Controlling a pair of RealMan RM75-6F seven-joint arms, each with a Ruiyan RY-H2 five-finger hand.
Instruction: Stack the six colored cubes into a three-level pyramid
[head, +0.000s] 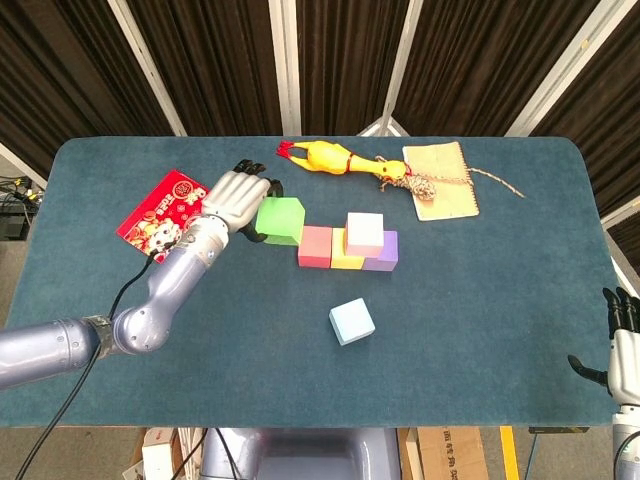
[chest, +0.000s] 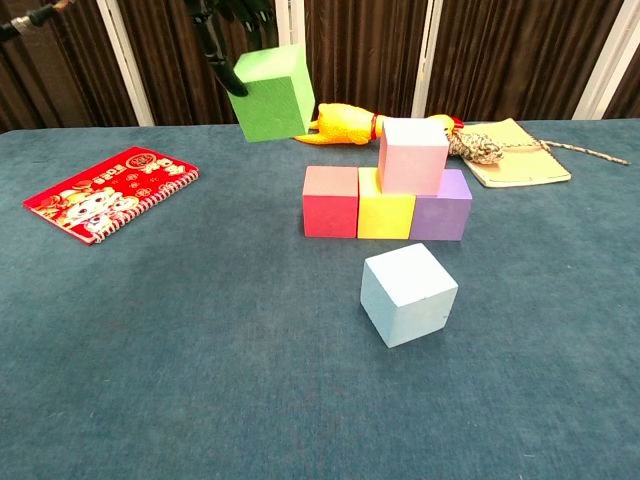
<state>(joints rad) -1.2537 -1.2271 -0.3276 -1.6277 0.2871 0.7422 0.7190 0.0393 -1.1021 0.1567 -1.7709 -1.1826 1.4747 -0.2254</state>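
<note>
Second level in progress. Green cube (head: 279, 220) is clamped in the left hand (head: 235, 200), held in the air up-left of the red cube (head: 314, 246). Next: it should be set beside the pink cube (head: 364, 233), over the red/yellow seam. Right hand (head: 622, 350) idle; fingers open.

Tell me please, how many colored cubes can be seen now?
6. The red cube, yellow cube and purple cube form a row; the pink cube sits on them; the light blue cube lies in front; the left hand holds the green cube aloft.
</note>
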